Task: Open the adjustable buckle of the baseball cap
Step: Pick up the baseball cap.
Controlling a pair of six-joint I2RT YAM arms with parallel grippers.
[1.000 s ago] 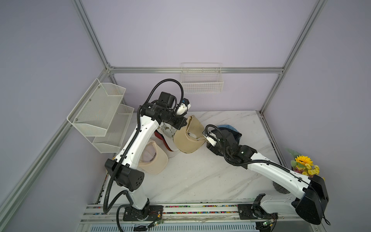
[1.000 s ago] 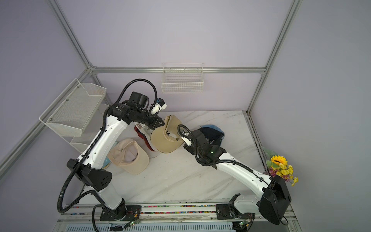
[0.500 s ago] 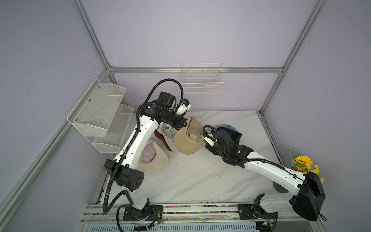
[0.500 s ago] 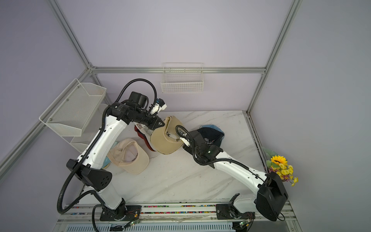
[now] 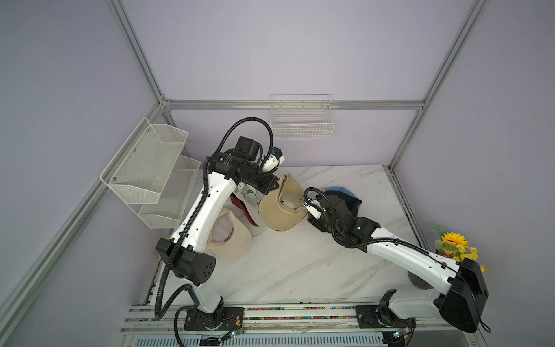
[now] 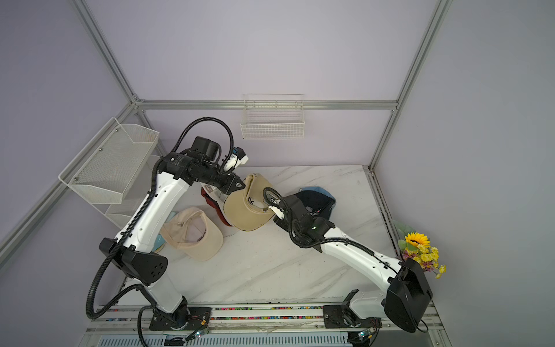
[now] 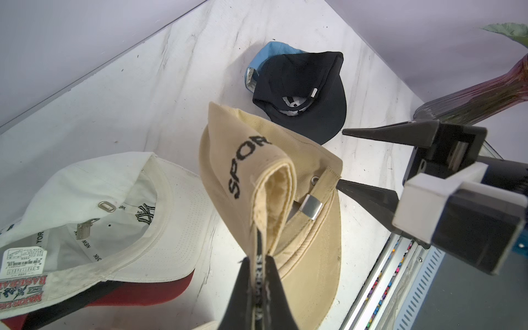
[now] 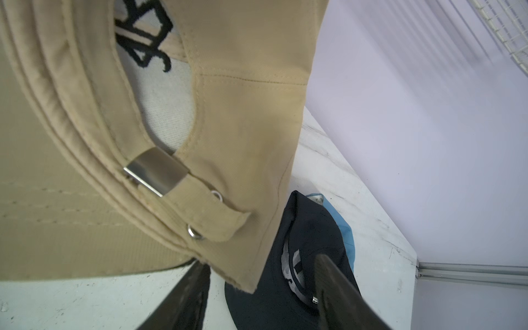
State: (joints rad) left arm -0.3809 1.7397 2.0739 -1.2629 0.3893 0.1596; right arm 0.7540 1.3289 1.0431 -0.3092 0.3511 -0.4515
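A tan baseball cap (image 5: 280,210) (image 6: 243,210) hangs above the table, brim down. My left gripper (image 7: 258,285) is shut on its folded fabric with the black "SPORTS" lettering. The silver metal buckle (image 7: 311,207) (image 8: 157,171) sits closed on the rear strap (image 8: 228,220), beside two eyelets. My right gripper (image 8: 260,260) (image 7: 340,158) is open at the cap's rear. One finger is beside the strap end, touching or nearly so, and the other stands clear of the cap.
A white cap on a red and black one lies below the left arm. A black cap (image 7: 300,80) on a light blue one (image 7: 274,50) lies behind the right gripper. A beige cap (image 5: 228,240), mesh shelves (image 5: 150,168), a wire basket (image 5: 301,120) and a flower vase (image 5: 453,246) stand around.
My right arm has moved in toward the tan cap's rear strap, its jaws barely narrower. The left arm and the cap have held still.
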